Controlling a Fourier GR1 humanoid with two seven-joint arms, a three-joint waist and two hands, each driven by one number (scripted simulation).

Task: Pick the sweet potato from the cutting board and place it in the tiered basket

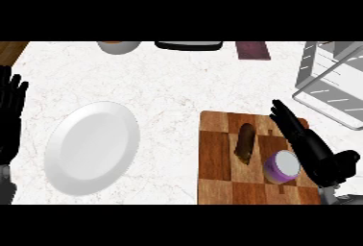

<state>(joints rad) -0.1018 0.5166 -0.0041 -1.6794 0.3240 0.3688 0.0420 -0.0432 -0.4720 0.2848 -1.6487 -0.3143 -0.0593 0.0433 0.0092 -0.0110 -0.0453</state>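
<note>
1. We judge the approach step to be in hand. Our right hand (317, 150) hangs over the right side of the cutting board (216, 163), and nothing has been picked up yet.
2. Its fingers (285, 117) are straight and spread wide, pointing away from us and holding nothing.
3. The sweet potato (245, 142) lies near the middle of the board, lengthwise away from us. It is just left of those fingers and, as far as we can tell, apart from them.
4. A round purple container (283, 166) stands on the board between the sweet potato's near end and our palm. We cannot tell whether the hand touches it.
5. The tiered basket (332, 79) stands at the far right of the bench (170, 81), beyond the board.
6. Our left hand (10, 108) rests open at the view's left edge, beside a white plate (92, 146).
7. Next, we think the right hand must shift left and down, then curl round the sweet potato without knocking the container.
</note>
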